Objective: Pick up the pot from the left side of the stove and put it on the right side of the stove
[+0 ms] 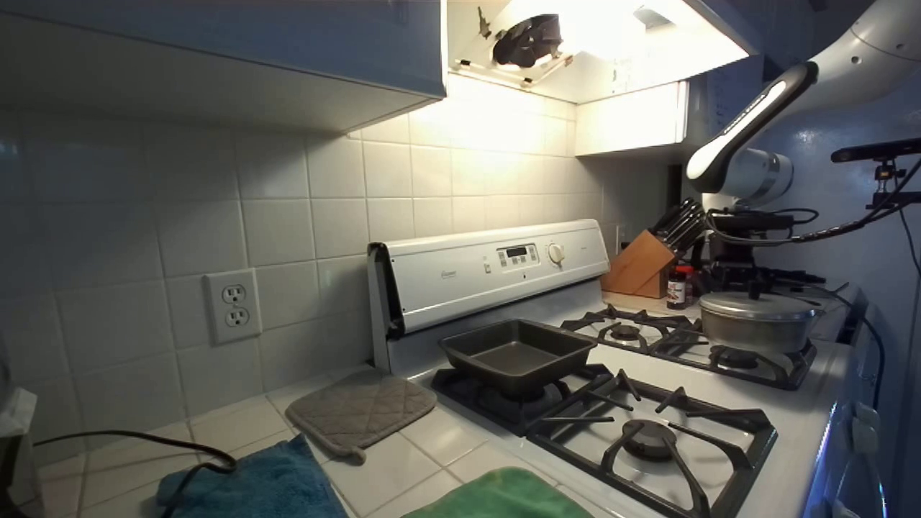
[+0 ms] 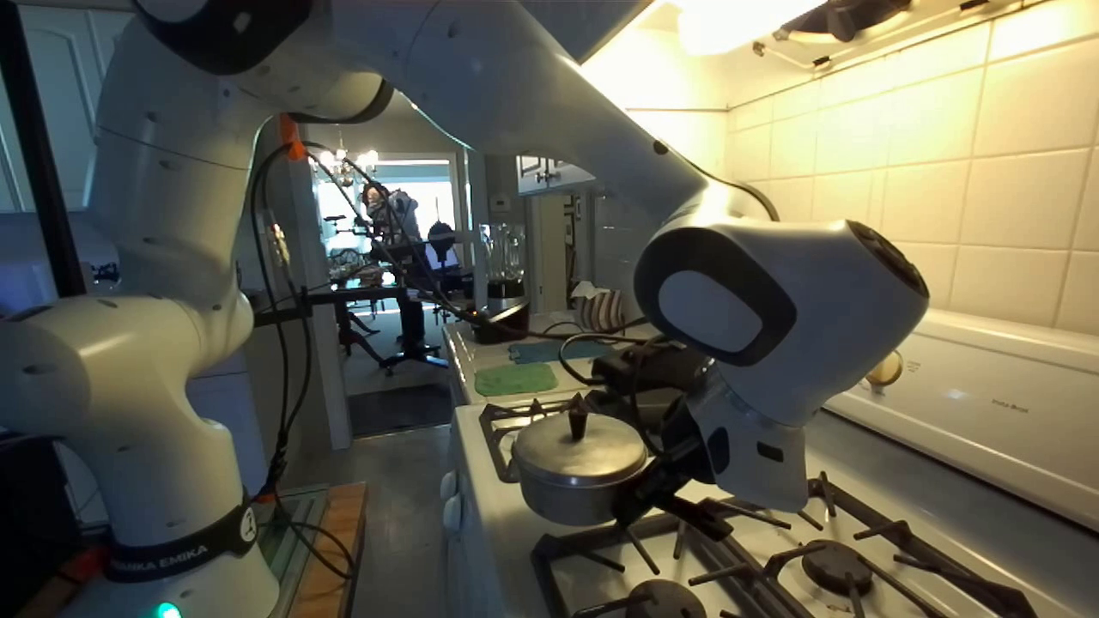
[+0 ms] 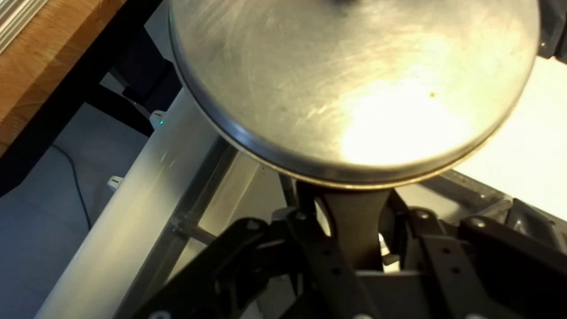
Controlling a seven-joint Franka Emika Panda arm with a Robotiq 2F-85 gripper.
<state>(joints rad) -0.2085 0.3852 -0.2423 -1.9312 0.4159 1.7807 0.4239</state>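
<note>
The silver-grey lidded pot shows in both exterior views (image 1: 757, 320) (image 2: 579, 468) and fills the top of the wrist view (image 3: 310, 88). It is roughly level and appears to hang a little above the front grates of the white stove (image 1: 619, 356) (image 2: 494, 498). My gripper (image 3: 352, 204) is closed around the pot's dark handle (image 3: 358, 221), just below the lid rim. In an exterior view the gripper (image 2: 665, 498) reaches the pot from the back-panel side. The fingertips' contact with the handle is partly in shadow. The pot's underside is hidden.
A dark rectangular baking pan (image 1: 518, 351) sits on a rear burner. A knife block (image 1: 639, 266) and small jars (image 1: 678, 286) stand beside the stove. A grey pot holder (image 1: 363, 410), a blue cloth (image 1: 262, 482) and a green cloth (image 1: 504, 495) lie on the counter. The range hood hangs above.
</note>
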